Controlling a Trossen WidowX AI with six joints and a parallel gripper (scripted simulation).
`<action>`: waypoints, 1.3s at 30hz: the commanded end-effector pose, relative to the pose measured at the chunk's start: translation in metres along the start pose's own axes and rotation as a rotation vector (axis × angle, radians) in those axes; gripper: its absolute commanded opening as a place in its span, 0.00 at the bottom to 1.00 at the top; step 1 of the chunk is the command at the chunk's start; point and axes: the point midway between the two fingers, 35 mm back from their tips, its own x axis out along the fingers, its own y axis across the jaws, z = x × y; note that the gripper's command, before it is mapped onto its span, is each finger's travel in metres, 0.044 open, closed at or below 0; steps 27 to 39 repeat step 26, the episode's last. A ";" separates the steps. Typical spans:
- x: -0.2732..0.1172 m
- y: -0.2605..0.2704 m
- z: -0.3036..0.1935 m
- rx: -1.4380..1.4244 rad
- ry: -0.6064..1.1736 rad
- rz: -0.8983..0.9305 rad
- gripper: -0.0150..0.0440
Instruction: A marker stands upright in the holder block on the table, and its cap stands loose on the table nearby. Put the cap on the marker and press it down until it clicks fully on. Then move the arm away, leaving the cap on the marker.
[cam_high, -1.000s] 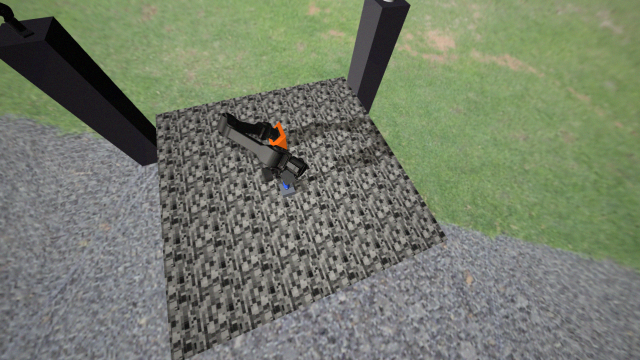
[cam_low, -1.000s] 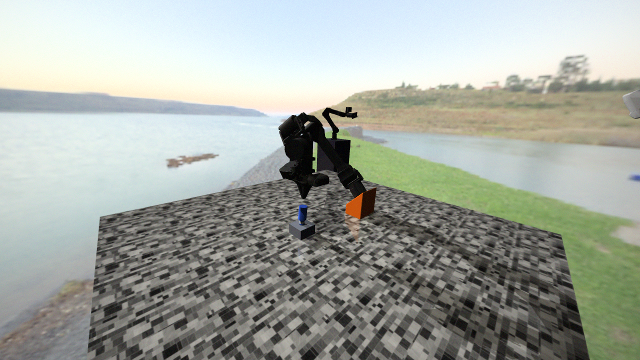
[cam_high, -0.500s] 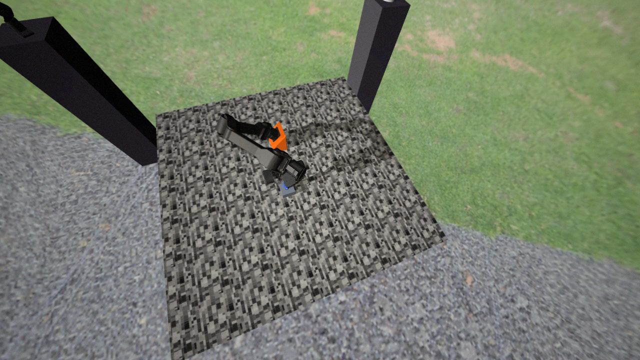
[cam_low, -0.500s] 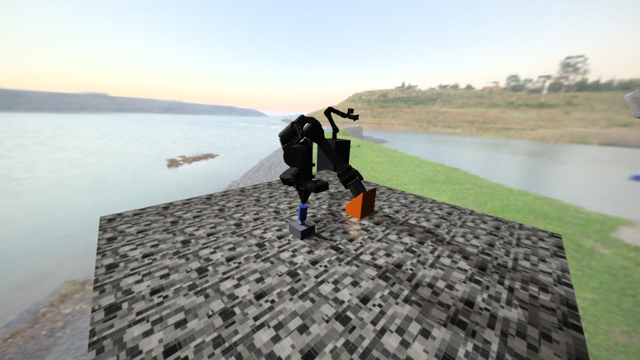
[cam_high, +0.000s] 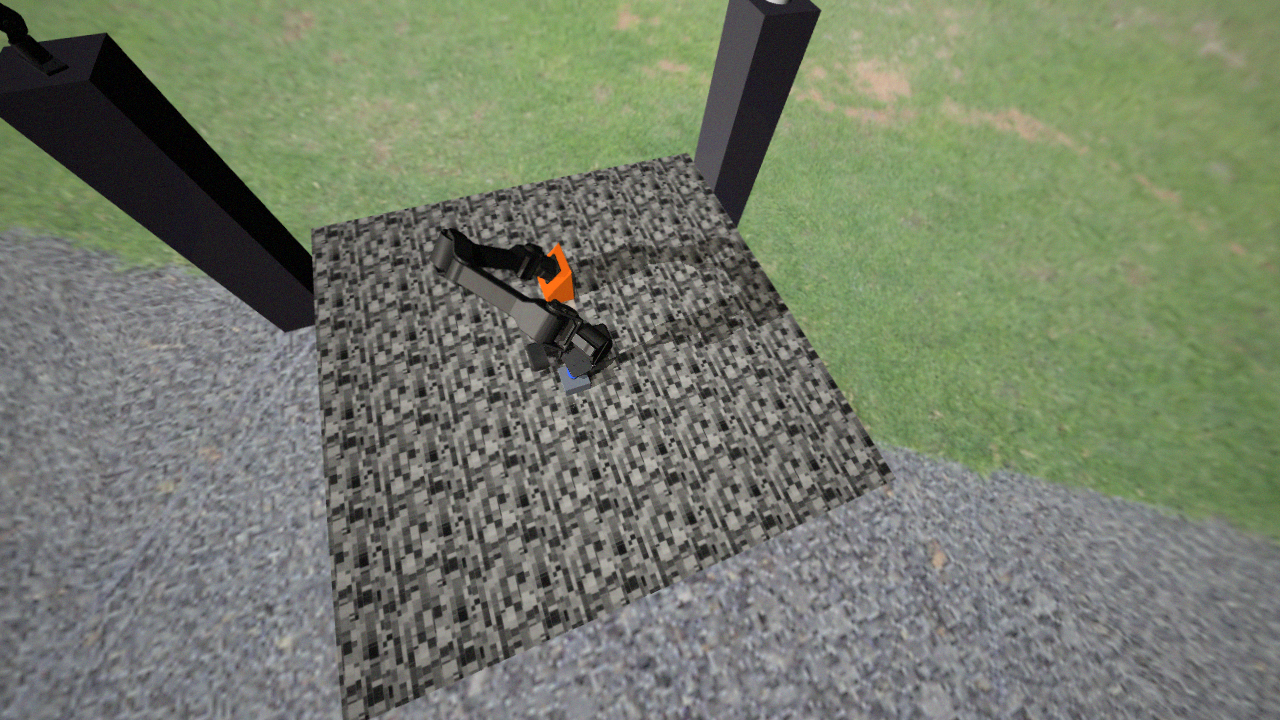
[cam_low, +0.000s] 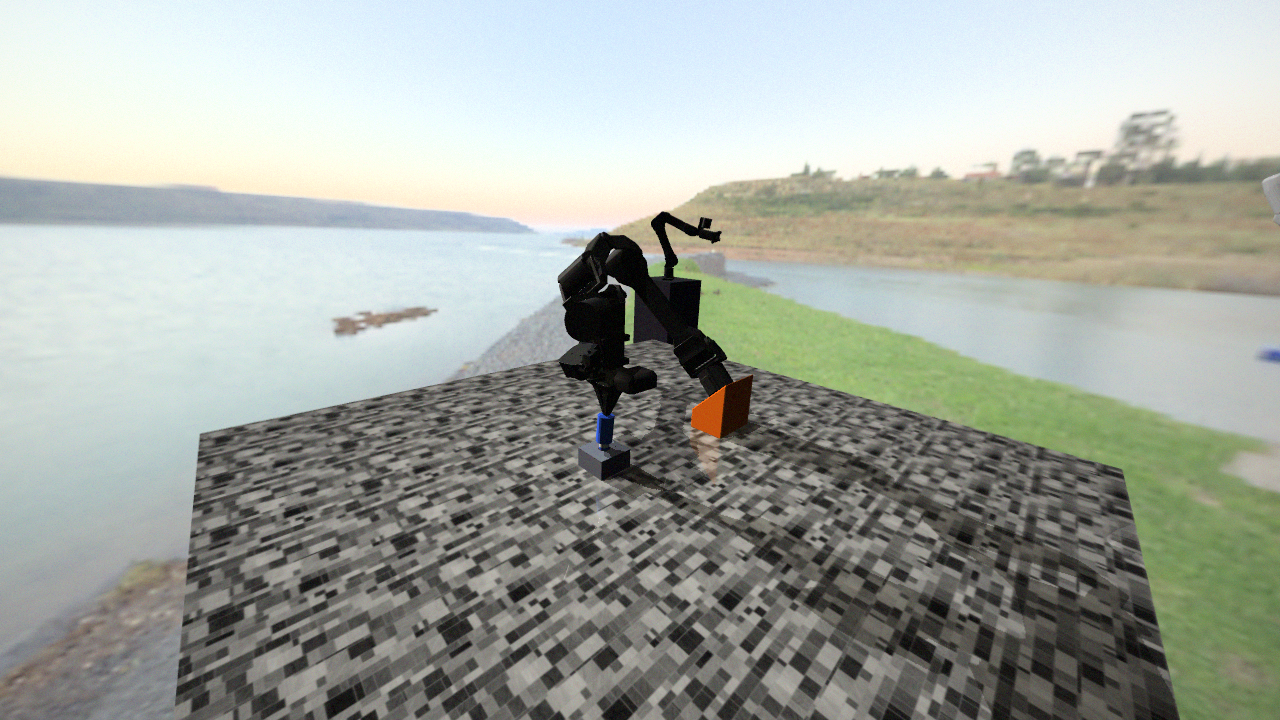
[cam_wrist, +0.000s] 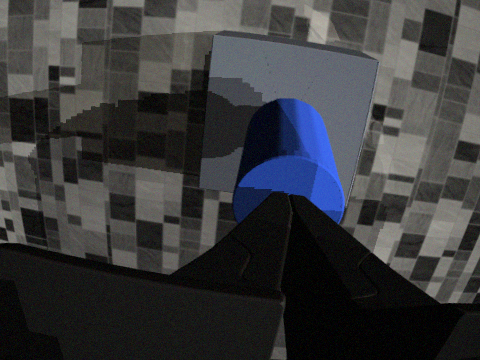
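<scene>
table (cam_low: 626, 582): grey pixel pattern | grass (cam_high: 1029, 223) | gravel (cam_high: 134, 492) | water (cam_low: 179, 295) | pale sky

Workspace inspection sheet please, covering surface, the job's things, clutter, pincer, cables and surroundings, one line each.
Surface: checkered grey table.
Job's things: blue cap on the marker, upright in the grey holder block; marker body hidden.
Clutter: nothing seen.
Pincer: pincer shut, holding nothing, tips pointing down at the cap's top; contact not clear.
Cables: nothing seen.
Surroundings: orange arm base; two dark posts at the table's far side; grass, gravel, water beyond.
</scene>
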 end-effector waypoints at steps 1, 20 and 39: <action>-0.003 0.000 0.000 -0.002 -0.001 0.000 0.25; -0.089 0.001 -0.002 -0.086 -0.052 0.016 0.65; -0.089 0.001 -0.002 -0.086 -0.052 0.016 0.92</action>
